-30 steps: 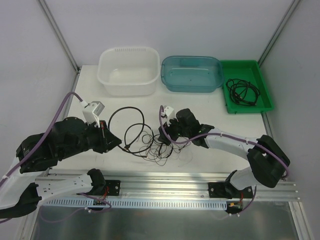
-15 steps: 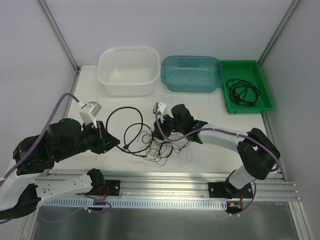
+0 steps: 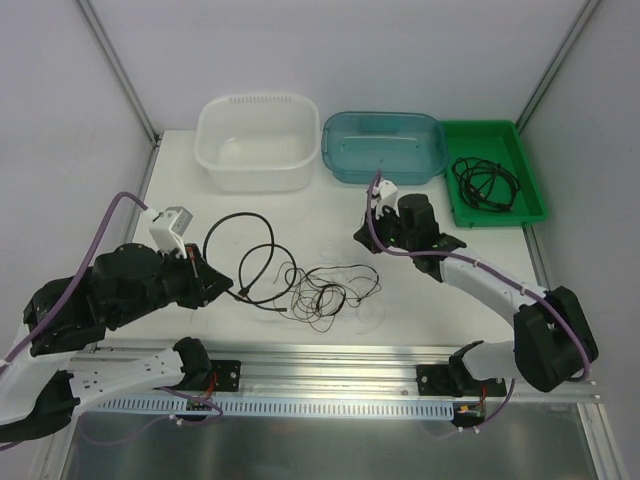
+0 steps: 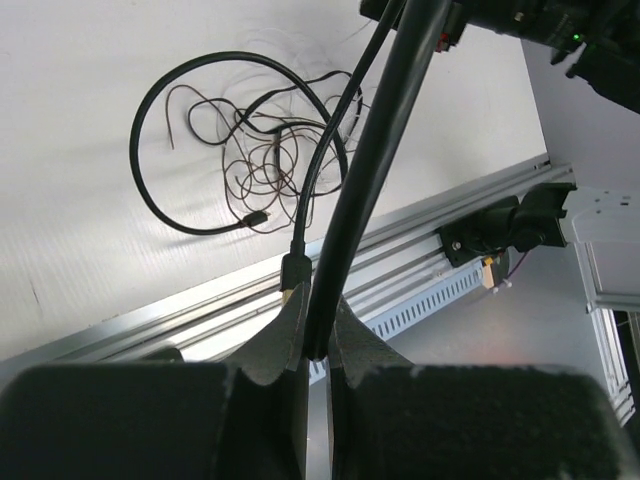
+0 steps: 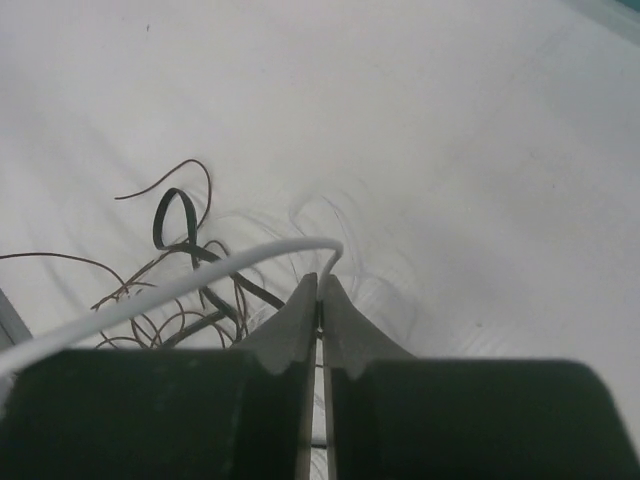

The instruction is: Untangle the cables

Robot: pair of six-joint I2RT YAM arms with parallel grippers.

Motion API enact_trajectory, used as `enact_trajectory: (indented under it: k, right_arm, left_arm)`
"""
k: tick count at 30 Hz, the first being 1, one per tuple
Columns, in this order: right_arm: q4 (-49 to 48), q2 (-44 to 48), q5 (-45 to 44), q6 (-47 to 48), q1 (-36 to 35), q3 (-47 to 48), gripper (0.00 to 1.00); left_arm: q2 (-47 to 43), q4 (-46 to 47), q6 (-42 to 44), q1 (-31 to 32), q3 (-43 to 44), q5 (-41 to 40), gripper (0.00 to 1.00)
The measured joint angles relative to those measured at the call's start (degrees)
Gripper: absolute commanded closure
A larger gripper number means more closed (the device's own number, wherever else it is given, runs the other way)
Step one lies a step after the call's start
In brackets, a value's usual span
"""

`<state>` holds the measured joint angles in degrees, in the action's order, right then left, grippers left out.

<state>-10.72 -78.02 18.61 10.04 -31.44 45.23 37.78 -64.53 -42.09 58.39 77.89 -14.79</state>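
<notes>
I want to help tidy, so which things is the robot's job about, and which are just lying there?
Job: black cable, in the left gripper; white cable, in the right gripper; tangled thin wires.
Lying about: white tub; blue tub; green tray, holding a cable bundle.

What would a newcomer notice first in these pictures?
A tangle of thin dark cables lies at the centre of the top view. The left jaws are shut on a black cable, and the right jaws are shut on a white cable. At the far right, a green tray holds one coiled cable.
</notes>
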Motion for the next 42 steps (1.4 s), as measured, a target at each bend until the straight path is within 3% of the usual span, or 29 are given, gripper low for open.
enact_trajectory:
  k: [2, 5, 8, 12, 16, 30, 36, 38, 39, 42]
  right_arm:
    - [3.4, 2.3, -1.4, -0.6, 0.1, 0.0, 0.66]
    - [7.6, 5.0, -1.7, -1.3, -0.5, -0.5, 0.52]
    - [10.4, 9.2, -2.6, -1.7, -3.7, -2.6, 0.46]
    - [9.4, 14.6, -2.5, -2.6, -11.9, -6.2, 0.42]
    - [4.3, 13.6, -1.3, -4.3, -18.2, -7.8, 0.41]
    - [-16.5, -11.9, 9.8, -15.4, -25.2, -7.3, 0.39]
    - [-21.0, -14.8, 13.0, -18.2, -27.0, -5.9, 0.44]
    - [-22.1, -15.0, 13.6, -18.6, -27.2, -5.4, 0.53]
    - [-22.7, -15.2, 13.8, -18.9, -27.3, -5.1, 0.59]
    - [-23.8, -15.9, 13.8, -19.5, -27.3, -4.8, 0.99]
  left_arm:
    - [0.2, -0.3, -0.5, 0.0, 0.0, -1.0, 1.0]
    - [0.8, -0.6, -0.7, 0.0, 0.0, -2.8, 1.0]
    - [2.8, -0.8, -0.8, 0.0, 0.5, -4.3, 1.0]
    - [6.1, -0.9, -0.8, 0.0, 2.0, -6.4, 1.0]
    - [8.0, -0.9, -0.8, 0.0, 3.7, -7.6, 1.0]
    - [7.9, -0.8, -1.5, 0.0, 6.2, -9.8, 1.0]
    - [7.7, -0.7, -1.8, 0.0, 6.2, -9.9, 1.0]
    - [7.6, -0.7, -1.9, 0.0, 6.2, -9.9, 1.0]
    - [7.5, -0.7, -1.9, 0.0, 6.2, -9.9, 1.0]
    - [7.1, -0.6, -2.0, 0.0, 6.2, -9.9, 1.0]
